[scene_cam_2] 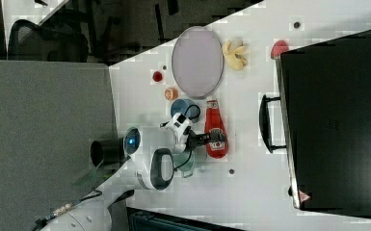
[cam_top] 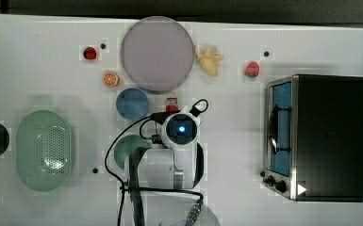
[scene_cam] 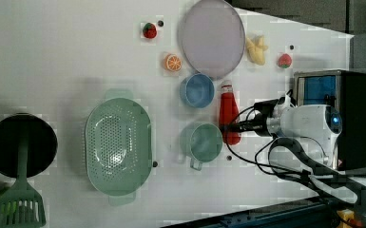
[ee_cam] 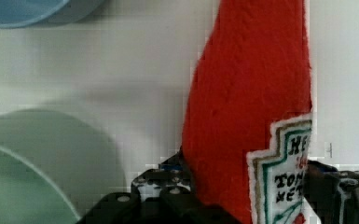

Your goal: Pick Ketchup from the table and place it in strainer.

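One bottle matters here: the Ketchup (scene_cam: 229,116) lies flat on the white table (scene_cam: 66,57), its long axis running from the cap beside the blue bowl (scene_cam: 197,90) down to its broad base beside the teal bowl (scene_cam: 202,141) in the left view. The gripper (scene_cam_2: 215,138) reaches across that axis at the labelled lower body, so the fingers (ee_cam: 168,184) stand one on each side of the bottle, as the wrist view shows. They flank the red body closely, but whether they already press it I cannot tell. The strainer (scene_cam: 119,145) sits well apart, past the teal bowl toward the left view's left, and holds nothing. Judging from this, the carry must lift the bottle clear of both bowls and travel sideways to its length.
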